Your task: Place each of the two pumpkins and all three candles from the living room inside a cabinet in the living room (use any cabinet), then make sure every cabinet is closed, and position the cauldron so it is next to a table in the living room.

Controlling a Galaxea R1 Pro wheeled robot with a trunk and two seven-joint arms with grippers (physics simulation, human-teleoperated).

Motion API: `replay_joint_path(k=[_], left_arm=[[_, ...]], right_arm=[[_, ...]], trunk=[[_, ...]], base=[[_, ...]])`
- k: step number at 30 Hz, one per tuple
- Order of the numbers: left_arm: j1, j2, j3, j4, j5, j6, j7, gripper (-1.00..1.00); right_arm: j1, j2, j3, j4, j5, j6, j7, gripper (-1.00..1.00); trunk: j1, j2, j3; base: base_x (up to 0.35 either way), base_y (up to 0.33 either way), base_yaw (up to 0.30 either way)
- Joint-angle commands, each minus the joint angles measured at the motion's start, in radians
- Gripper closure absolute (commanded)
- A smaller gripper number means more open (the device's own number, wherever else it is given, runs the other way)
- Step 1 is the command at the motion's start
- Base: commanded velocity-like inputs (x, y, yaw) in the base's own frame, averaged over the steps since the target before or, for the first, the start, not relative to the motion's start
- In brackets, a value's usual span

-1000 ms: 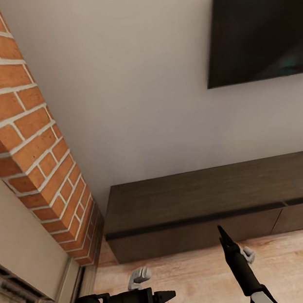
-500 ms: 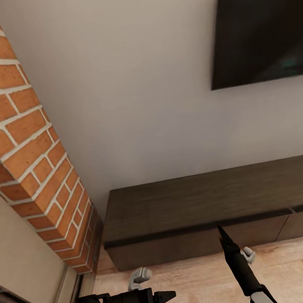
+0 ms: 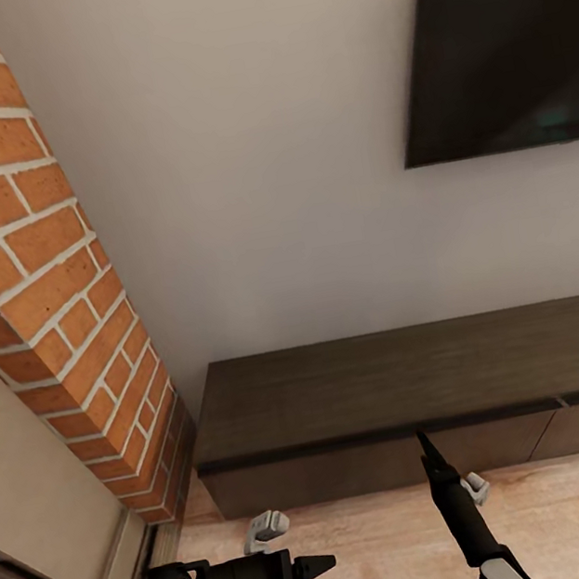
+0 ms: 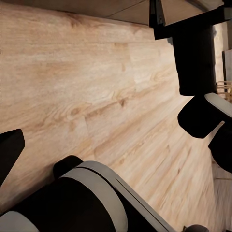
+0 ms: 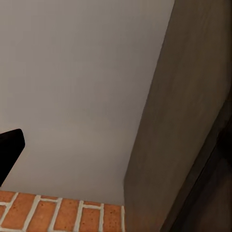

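The head had kept nearly the same view since a moment before, squaring on the closed cabinet against the wall, while left fingers and right fingers stayed pinched together, empty, tucked for travel.

The arms are clad in matte black cylindrical housings joined by glossy white rounded segments. The left hand is formed as a black pointed cone, and the right hand as a slim black tapered wedge.
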Motion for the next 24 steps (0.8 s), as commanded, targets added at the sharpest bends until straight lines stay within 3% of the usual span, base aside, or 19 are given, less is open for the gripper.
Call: replay_joint_path(k=[1, 9, 24], left_arm=[[-0.001, 0.001, 0.000, 0.000, -0.007, 0.002, -0.008, -1.00], [-0.001, 0.001, -0.001, 0.000, -0.006, 0.002, -0.008, -1.00], [-0.001, 0.001, -0.002, 0.001, -0.006, 0.002, -0.008, -1.00]], right_arm=[[-0.001, 0.001, -0.001, 0.001, -0.004, 0.000, 0.004, -1.00], [-0.001, 0.001, -0.001, 0.024, -0.072, 0.000, 0.004, -1.00], [-0.001, 0.001, -0.001, 0.036, -0.082, 0.000, 0.004, -1.00]], trunk=[[0.004, -0.008, -0.004], [0.034, -0.064, -0.029], [0.092, -0.169, -0.076]], base=[[0.000, 0.000, 0.000], [0.000, 0.000, 0.000], [0.000, 0.000, 0.000]])
